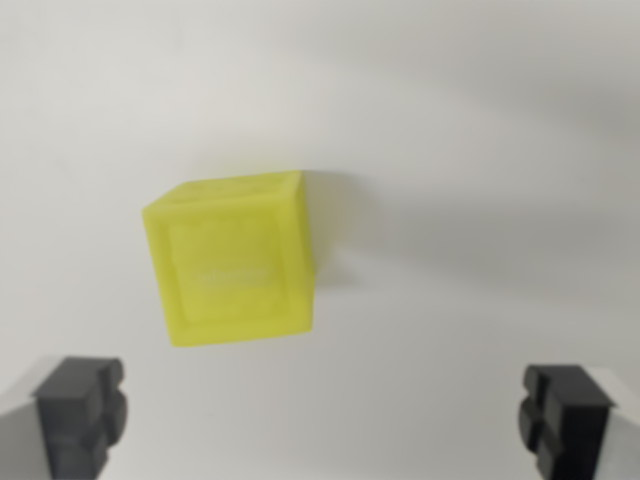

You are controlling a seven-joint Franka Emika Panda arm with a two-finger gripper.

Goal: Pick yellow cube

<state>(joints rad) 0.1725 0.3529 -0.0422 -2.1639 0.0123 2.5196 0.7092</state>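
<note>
Fingers (80, 415) sit at the bottom of the wrist view, one dark pad in each lower corner, spread far apart and holding nothing. Both pads are cut off by the picture's bottom edge, so only their tops show. The yellow cube (235, 260) rests on the desk (480, 150) above the gap between them, closer to the pad on the wrist view's left, touching neither. It is turned a little and looks blurry; raised marks on its face are too soft to read. The desk is plain white, and no edge or corner of it shows. A faint shadow lies beside the cube.
</note>
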